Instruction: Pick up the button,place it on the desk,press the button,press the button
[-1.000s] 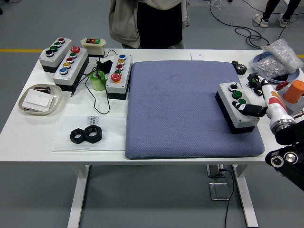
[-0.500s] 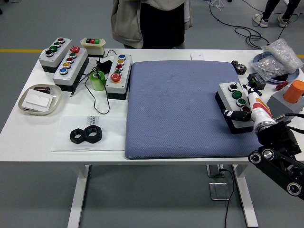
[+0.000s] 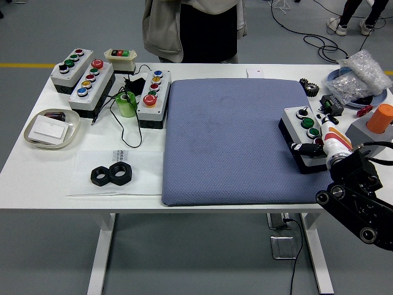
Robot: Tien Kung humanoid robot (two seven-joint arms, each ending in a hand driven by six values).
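A grey button box (image 3: pixel 301 125) with a black base lies on the right part of the blue mat (image 3: pixel 233 141). Its top carries a black knob and green buttons in a row. My right hand (image 3: pixel 310 147), white and orange at the wrist, lies across the box's near end and covers the nearest button. Whether it presses down cannot be made out. The black forearm (image 3: pixel 356 196) comes in from the lower right corner. No left arm shows.
Three more button boxes (image 3: pixel 153 95) (image 3: pixel 92 86) (image 3: pixel 72 66), a small switch box (image 3: pixel 120 56) and a green tape roll (image 3: pixel 127 104) stand at the back left. A tray (image 3: pixel 29 132) and black nuts (image 3: pixel 112 174) lie front left. An orange cylinder (image 3: pixel 381 118), a plastic bag (image 3: pixel 359 77) and small parts crowd the right edge. A person (image 3: pixel 193 31) stands behind the table.
My right hand has slid left over the near end of the button box, and the forearm has swung down and further into the lower right corner. The box has stayed put.
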